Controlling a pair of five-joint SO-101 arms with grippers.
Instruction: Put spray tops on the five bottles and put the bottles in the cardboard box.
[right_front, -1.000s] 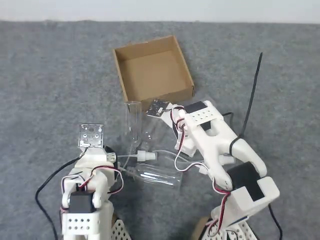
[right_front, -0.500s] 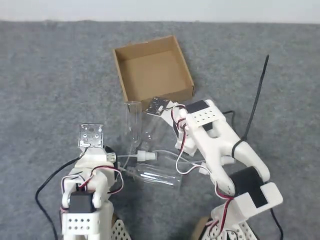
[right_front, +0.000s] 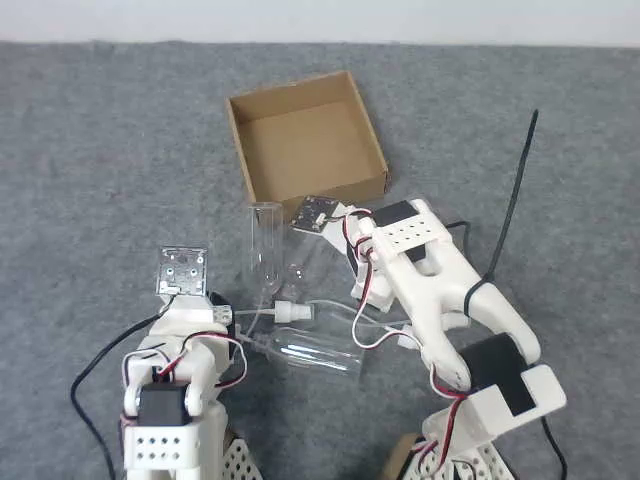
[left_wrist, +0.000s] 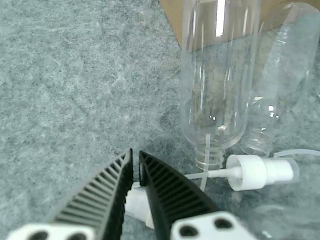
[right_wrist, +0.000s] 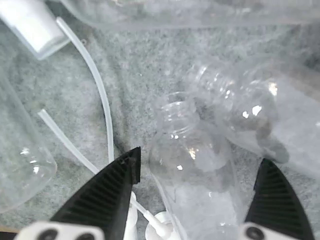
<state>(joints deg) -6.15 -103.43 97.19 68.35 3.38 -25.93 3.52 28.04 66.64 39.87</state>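
Between the two arms, just on the near side of the cardboard box (right_front: 318, 192), uncapped bottles (right_front: 312, 352) are lying heaped together. Over them the right gripper (right_wrist: 197, 162) is gaping wide astride one bottle (right_wrist: 195, 205). Any squeeze is risking the slick plastic squirting sideways or a neighbouring bottle getting caught. To the left, the left gripper (left_wrist: 135, 157) is sitting pinched almost shut beside a loose spray top (left_wrist: 260, 172).

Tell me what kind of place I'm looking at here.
Probably a robotics test bench rather than a home or factory: two small white robot arms sit side by side on a grey felt-covered table, with a cardboard box and clear plastic bottles laid out before them.
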